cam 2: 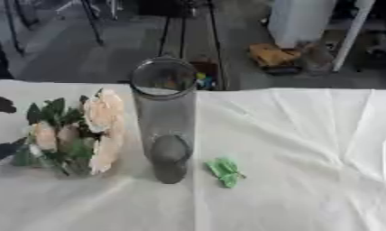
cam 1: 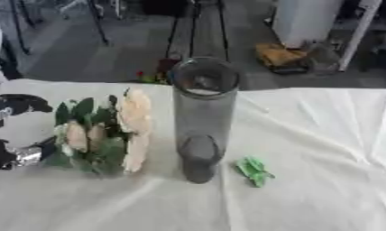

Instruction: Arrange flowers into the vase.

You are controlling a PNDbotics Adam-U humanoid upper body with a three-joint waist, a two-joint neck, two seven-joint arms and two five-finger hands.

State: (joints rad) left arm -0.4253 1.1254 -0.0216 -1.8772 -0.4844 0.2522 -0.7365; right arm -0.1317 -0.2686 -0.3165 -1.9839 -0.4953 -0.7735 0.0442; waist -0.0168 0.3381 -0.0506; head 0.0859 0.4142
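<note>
A tall clear glass vase (cam 1: 202,117) stands upright in the middle of the white-clothed table (cam 1: 322,149), its mouth open at the top. Just left of it is a bunch of cream flowers with dark green leaves (cam 1: 109,133), blossoms close to the vase wall. My left hand (cam 1: 13,154) comes in at the left edge, black with a silver joint. Its lower fingers reach the bunch's stem end, and another black finger (cam 1: 24,103) sticks out above, apart from the leaves. My right hand shows in neither view.
A small green leaf scrap (cam 1: 254,171) lies on the cloth right of the vase's base. The table's far edge runs behind the vase. Beyond it are the floor, an orange object (cam 1: 279,56) and a white cabinet (cam 1: 304,20).
</note>
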